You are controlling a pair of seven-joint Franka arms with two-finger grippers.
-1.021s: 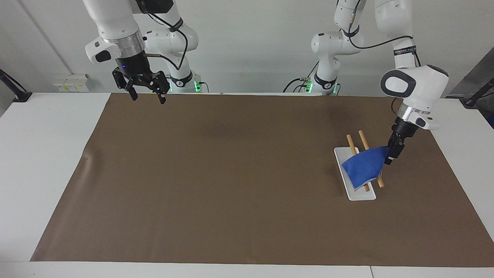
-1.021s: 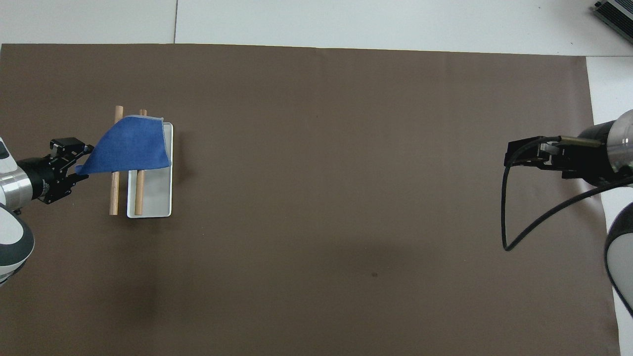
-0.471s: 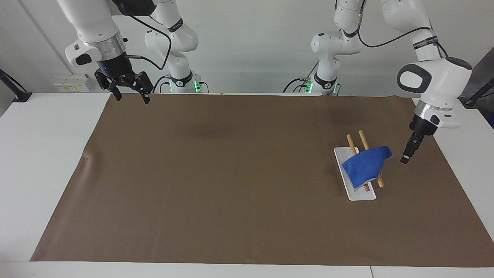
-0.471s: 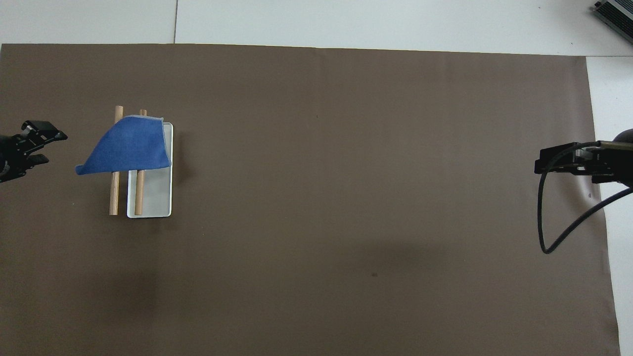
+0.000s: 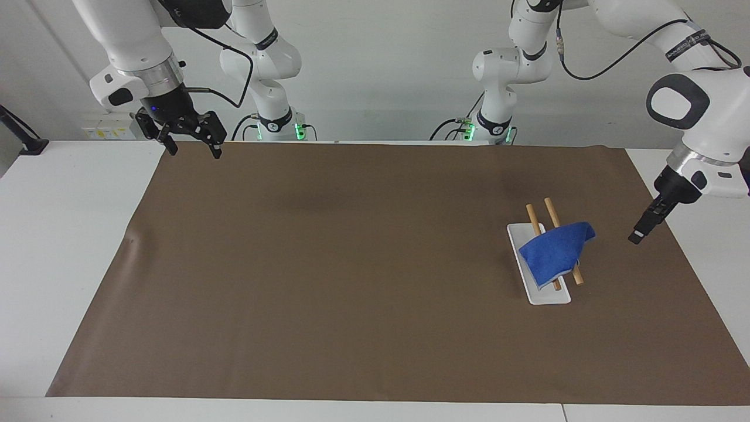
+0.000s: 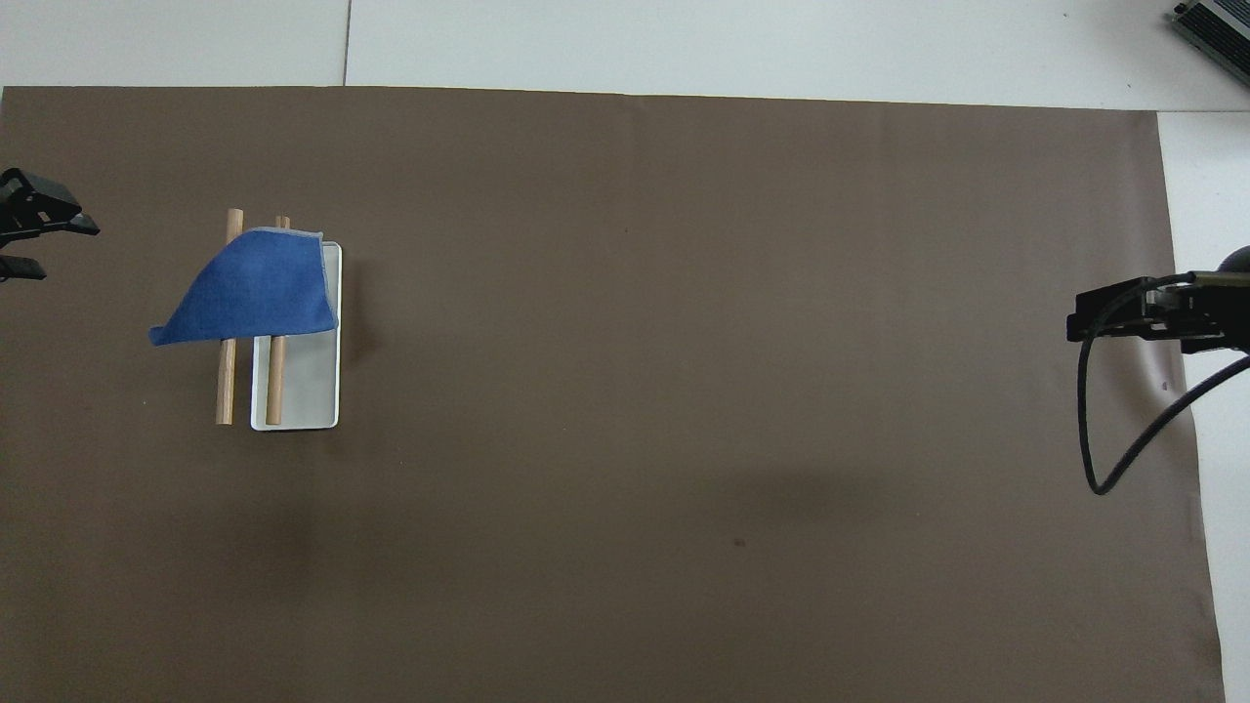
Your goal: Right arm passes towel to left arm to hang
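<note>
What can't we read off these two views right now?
- Rack rods where the towel drapes: covered in both views.
- Rod supports: hidden under the towel and white base.
- Left gripper: overhead view's edge cuts off its body; seen edge-on in the facing view.
- Right gripper: overhead view crops it and its cable crosses it.

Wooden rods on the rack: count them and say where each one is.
2. Both lie side by side under the blue towel: one rod over the white base, the other rod just off its edge toward the left arm's end of the table.
</note>
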